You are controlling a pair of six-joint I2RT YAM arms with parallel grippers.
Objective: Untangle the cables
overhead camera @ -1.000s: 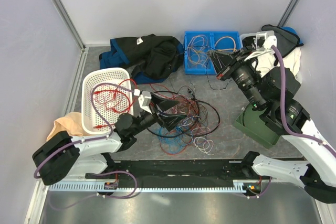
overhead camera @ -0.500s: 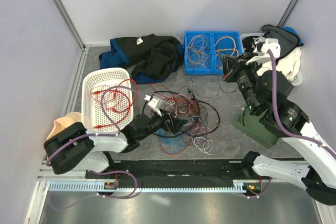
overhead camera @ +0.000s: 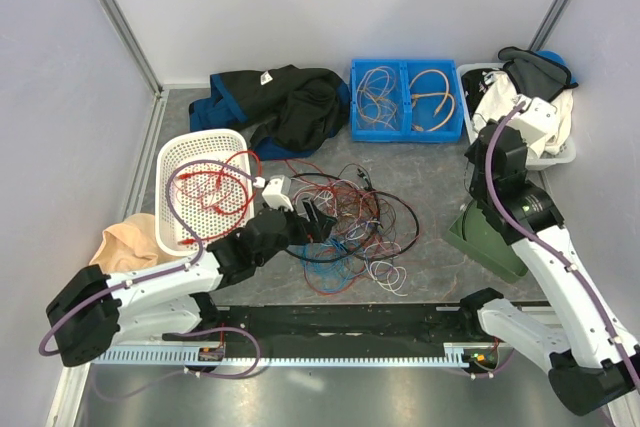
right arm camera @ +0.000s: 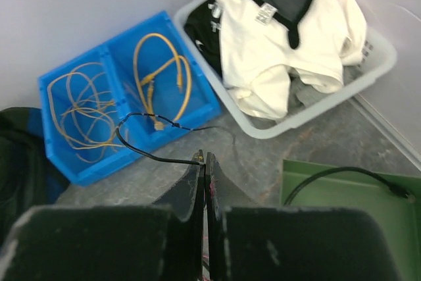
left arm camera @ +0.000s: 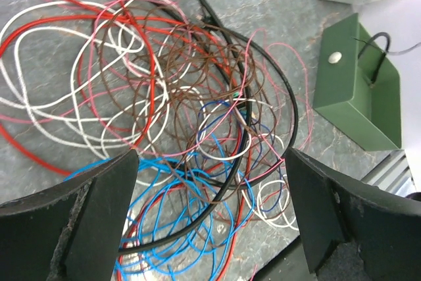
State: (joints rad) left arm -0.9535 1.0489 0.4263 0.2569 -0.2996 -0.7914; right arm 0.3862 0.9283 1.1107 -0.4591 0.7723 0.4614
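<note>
The cables (overhead camera: 350,222) lie in a loose tangle of red, black, white, blue, pink and brown wires mid-table. My left gripper (overhead camera: 318,219) hovers over its left part. In the left wrist view the tangle (left arm camera: 197,116) fills the space under the left gripper (left arm camera: 210,162), which is open with nothing between its fingers. My right gripper (right arm camera: 205,157) is shut on a thin black cable (right arm camera: 152,158). That cable loops left toward the blue bin (right arm camera: 85,169). The raised right arm hides the right gripper in the top view.
The blue bin (overhead camera: 405,62) at the back holds sorted cables. A white basket (overhead camera: 200,137) with red cables stands left. A green box (overhead camera: 480,237) with a black cable stands right. Behind it is a white bin (right arm camera: 309,120) of clothes. A dark jacket (overhead camera: 280,102) lies at the back.
My right arm has drawn back from the blue bin and swung down to the right, still shut on the thin black cable. My left arm has shifted slightly over the tangle.
</note>
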